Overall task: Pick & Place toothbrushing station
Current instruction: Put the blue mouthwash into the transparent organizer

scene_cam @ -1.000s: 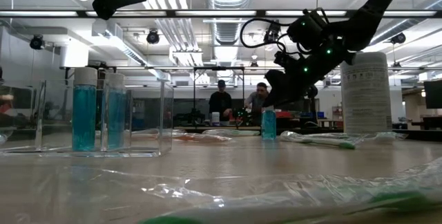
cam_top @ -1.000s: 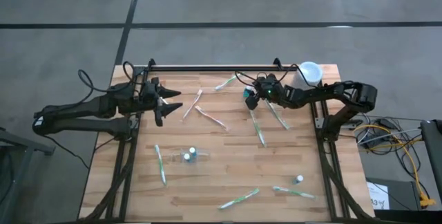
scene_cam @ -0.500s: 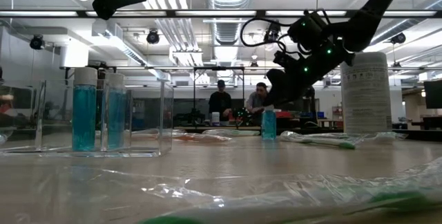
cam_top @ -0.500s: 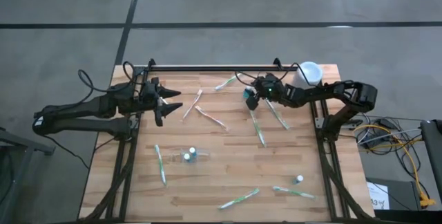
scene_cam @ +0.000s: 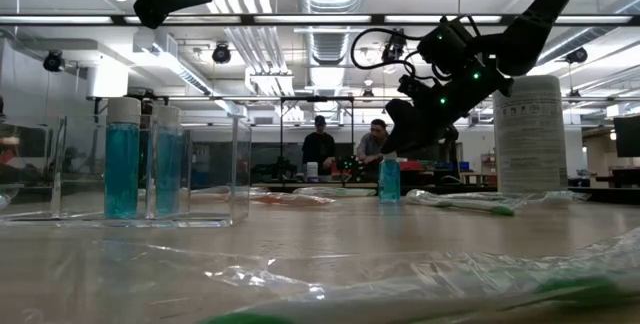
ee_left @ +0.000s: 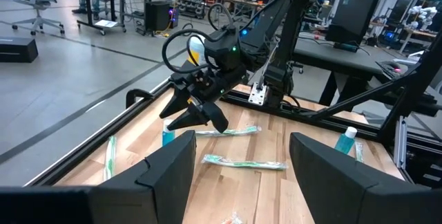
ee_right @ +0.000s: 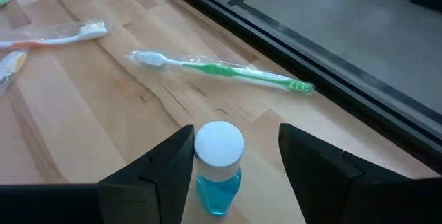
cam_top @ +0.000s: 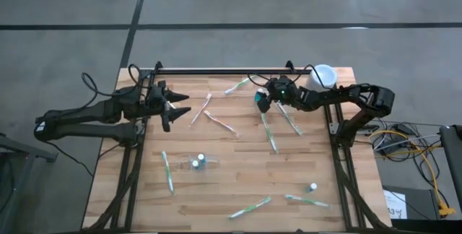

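Right claw (ee_right: 235, 162) spread wide astride blue bottle (ee_right: 219, 165), bottle base in view; left claw (cam_top: 175, 109) spread, empty.

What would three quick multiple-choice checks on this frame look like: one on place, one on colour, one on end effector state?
1. Where is the right end effector?
A. by the small bottle near the table's far rail
B. over the clear holder
C. off the table

2. What colour is the liquid in the small bottle between the right end effector's fingers?
A. orange
B. blue
C. green

3. What state is the right end effector in?
A. shut on a toothbrush
B. fingers apart on either side of the bottle
C. shut on the white cup

Key: 1 A, the high view puts it at the bottle near the far rail. 2 B, the right wrist view shows blue liquid under a white cap. 3 B, the fingers flank the bottle with gaps showing, and it stands on the table.
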Tool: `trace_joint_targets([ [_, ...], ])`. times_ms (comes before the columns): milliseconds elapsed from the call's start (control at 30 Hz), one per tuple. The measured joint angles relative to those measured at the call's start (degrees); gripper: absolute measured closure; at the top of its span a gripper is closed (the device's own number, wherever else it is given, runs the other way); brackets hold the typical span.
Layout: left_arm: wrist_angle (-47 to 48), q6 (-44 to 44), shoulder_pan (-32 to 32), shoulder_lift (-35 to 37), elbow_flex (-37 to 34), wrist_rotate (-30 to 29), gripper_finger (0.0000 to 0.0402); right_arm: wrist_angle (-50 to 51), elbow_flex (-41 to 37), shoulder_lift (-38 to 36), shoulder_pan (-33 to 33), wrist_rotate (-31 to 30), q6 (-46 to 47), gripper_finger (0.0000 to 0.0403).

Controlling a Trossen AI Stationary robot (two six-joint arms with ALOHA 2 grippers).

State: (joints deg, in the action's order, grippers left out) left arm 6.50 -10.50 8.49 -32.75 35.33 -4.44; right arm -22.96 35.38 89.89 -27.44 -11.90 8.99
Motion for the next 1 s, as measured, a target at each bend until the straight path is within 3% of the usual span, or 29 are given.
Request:
trace_joint_targets([
  [333,0.0,0.0,0.0,0.0,0.0,0.1,0.0162,-5.9,0.0,6.8,0.0,0.0,2.5,0.0197],
  [767,0.0,0.0,0.0,0.0,0.0,0.3,0.0162,-8.0,0.0,5.9,0.0,0.0,-2.5,0.0198],
  [1000,0.0,0.0,0.0,0.0,0.0,0.2,0.0162,-7.4,0.0,5.9,0.0,-0.2,-1.6,0.0227],
])
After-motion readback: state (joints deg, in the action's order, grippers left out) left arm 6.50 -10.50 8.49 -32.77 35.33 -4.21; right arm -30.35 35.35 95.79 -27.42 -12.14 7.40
